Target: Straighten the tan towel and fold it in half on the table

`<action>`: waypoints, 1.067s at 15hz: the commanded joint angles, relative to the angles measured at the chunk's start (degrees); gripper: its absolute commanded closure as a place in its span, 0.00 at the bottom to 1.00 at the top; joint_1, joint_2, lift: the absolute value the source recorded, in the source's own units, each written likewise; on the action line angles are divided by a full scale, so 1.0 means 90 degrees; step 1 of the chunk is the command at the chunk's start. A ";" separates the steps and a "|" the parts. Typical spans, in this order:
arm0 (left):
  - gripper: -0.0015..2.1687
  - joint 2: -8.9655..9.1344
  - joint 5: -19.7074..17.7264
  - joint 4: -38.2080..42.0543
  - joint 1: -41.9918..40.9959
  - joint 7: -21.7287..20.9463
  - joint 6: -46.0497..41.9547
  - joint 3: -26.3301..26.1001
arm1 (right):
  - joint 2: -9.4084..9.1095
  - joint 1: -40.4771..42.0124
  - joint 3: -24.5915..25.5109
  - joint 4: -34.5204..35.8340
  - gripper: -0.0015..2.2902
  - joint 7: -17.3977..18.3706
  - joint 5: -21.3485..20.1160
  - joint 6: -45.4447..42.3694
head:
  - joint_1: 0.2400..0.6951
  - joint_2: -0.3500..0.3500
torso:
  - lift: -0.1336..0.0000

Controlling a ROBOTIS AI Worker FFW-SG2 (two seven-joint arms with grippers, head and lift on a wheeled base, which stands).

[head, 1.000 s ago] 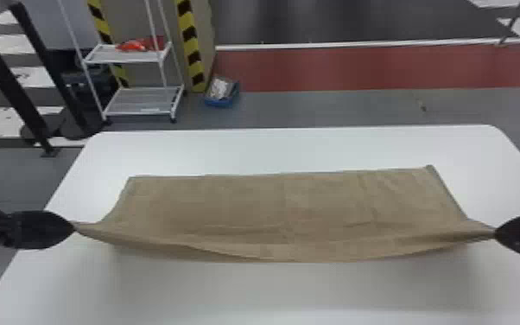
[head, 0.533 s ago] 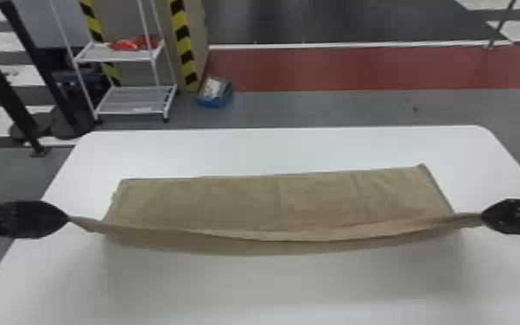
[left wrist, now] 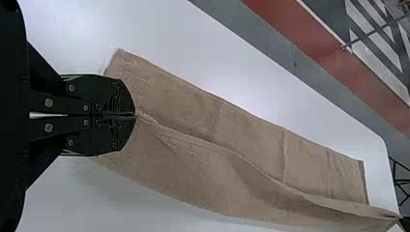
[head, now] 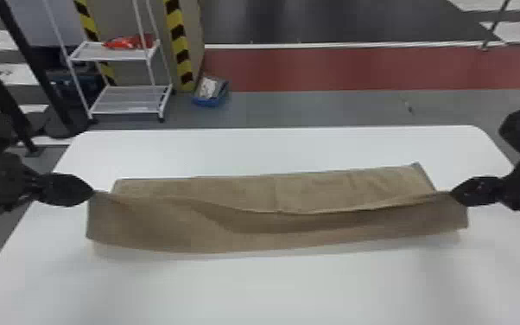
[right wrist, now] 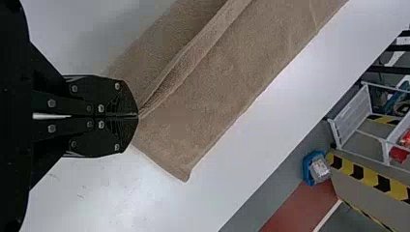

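In the head view my left gripper [head: 93, 192] is shut on the left corner of the tan towel's lifted edge, and my right gripper [head: 452, 194] is shut on its right corner. Between them the edge sags in the middle, with the near part of the tan towel [head: 155, 224] hanging below it. The far part lies flat on the white table [head: 272, 289]. In the left wrist view the left gripper [left wrist: 135, 115] pinches the towel [left wrist: 193, 179]; in the right wrist view the right gripper [right wrist: 139, 116] pinches the towel [right wrist: 208, 106].
Beyond the table's far edge stand a white shelf rack [head: 129, 99] holding a red item, and a blue bin [head: 210, 93] on the floor. Black posts [head: 34, 65] rise at the far left. Bare tabletop surrounds the towel in front and behind.
Both grippers have carried the near edge away from the robot, toward the towel's far edge. More of the near part now hangs beneath the edge, and less of the far part shows.
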State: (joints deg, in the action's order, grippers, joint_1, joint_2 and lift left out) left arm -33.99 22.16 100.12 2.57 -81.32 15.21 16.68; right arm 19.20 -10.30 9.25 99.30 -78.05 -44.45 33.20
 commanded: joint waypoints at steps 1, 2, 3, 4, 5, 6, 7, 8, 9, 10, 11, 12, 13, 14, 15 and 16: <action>0.76 0.0007 0.0126 -0.0510 0.0232 0.0188 -0.0308 -0.0222 | -0.0141 -0.0437 -0.0110 -0.0662 0.53 -0.0031 -0.0247 -0.0099 | 1.00 0.56 | 0.08; 0.76 0.0007 0.0155 -0.0705 0.0339 0.0266 -0.0484 -0.0330 | -0.0229 -0.0613 -0.0149 -0.0897 0.53 -0.0031 -0.0335 -0.0177 | 1.00 0.56 | 0.08; 0.76 0.0007 0.0194 -0.0910 0.0446 0.0363 -0.0503 -0.0398 | -0.0346 -0.0818 -0.0208 -0.1199 0.53 -0.0031 -0.0481 -0.0353 | 1.00 0.56 | 0.08; 0.76 0.0007 0.0194 -0.1096 0.0603 0.0363 -0.0523 -0.0466 | -0.0434 -0.0965 -0.0247 -0.1443 0.53 -0.0031 -0.0628 -0.0529 | 1.00 0.57 | 0.08; 0.76 0.0007 0.0204 -0.1301 0.0749 0.0451 -0.0562 -0.0545 | -0.0551 -0.1170 -0.0296 -0.1746 0.53 -0.0031 -0.0794 -0.0705 | 1.00 0.58 | 0.08; 0.76 -0.0003 0.0253 -0.1447 0.0866 0.0559 -0.0562 -0.0632 | -0.0649 -0.1336 -0.0315 -0.1990 0.53 -0.0031 -0.0892 -0.0841 | 1.00 0.59 | 0.08; 0.76 0.0007 0.0292 -0.1633 0.0993 0.0637 -0.0679 -0.0691 | -0.0766 -0.1551 -0.0315 -0.2264 0.53 -0.0031 -0.1038 -0.0939 | 1.00 0.60 | 0.08; 0.76 0.0036 0.0321 -0.1828 0.1150 0.0715 -0.0738 -0.0818 | -0.0873 -0.1746 -0.0315 -0.2508 0.53 -0.0031 -0.1194 -0.1037 | 1.00 0.61 | 0.08; 0.76 0.0056 0.0380 -0.2023 0.1296 0.0754 -0.0757 -0.0906 | -0.0951 -0.1892 -0.0315 -0.2674 0.53 -0.0031 -0.1292 -0.1173 | 1.00 0.62 | 0.08; 0.76 0.0066 0.0438 -0.2180 0.1413 0.0813 -0.0796 -0.0935 | -0.1010 -0.2010 -0.0306 -0.2811 0.53 -0.0031 -0.1409 -0.1232 | 1.00 0.62 | 0.08; 0.76 0.0056 0.0458 -0.2375 0.1560 0.0871 -0.0816 -0.0994 | -0.1030 -0.2088 -0.0267 -0.2957 0.53 -0.0031 -0.1478 -0.1369 | 1.00 0.64 | 0.08; 0.76 0.0046 0.0497 -0.2541 0.1677 0.0871 -0.0855 -0.1043 | -0.1039 -0.2146 -0.0237 -0.3084 0.53 -0.0031 -0.1517 -0.1447 | 1.00 0.64 | 0.08; 0.76 0.0036 0.0546 -0.2707 0.1814 0.0881 -0.0913 -0.1140 | -0.1049 -0.2224 -0.0218 -0.3221 0.53 -0.0031 -0.1595 -0.1486 | 1.00 0.64 | 0.08; 0.76 0.0046 0.0624 -0.2814 0.1901 0.0871 -0.0972 -0.1160 | -0.1069 -0.2273 -0.0188 -0.3309 0.53 -0.0031 -0.1653 -0.1525 | 1.00 0.65 | 0.08; 0.76 0.0056 0.0663 -0.2893 0.1970 0.0861 -0.0972 -0.1199 | -0.1078 -0.2322 -0.0130 -0.3397 0.53 -0.0031 -0.1702 -0.1544 | 1.00 0.65 | 0.08; 0.76 0.0056 0.0712 -0.3010 0.2048 0.0881 -0.0972 -0.1228 | -0.1059 -0.2351 -0.0061 -0.3445 0.53 -0.0031 -0.1702 -0.1544 | 1.00 0.65 | 0.08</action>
State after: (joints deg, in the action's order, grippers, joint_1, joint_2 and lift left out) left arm -33.55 27.96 74.38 20.03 -73.47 6.56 6.04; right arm 9.58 -31.00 7.97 69.12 -78.05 -59.49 19.44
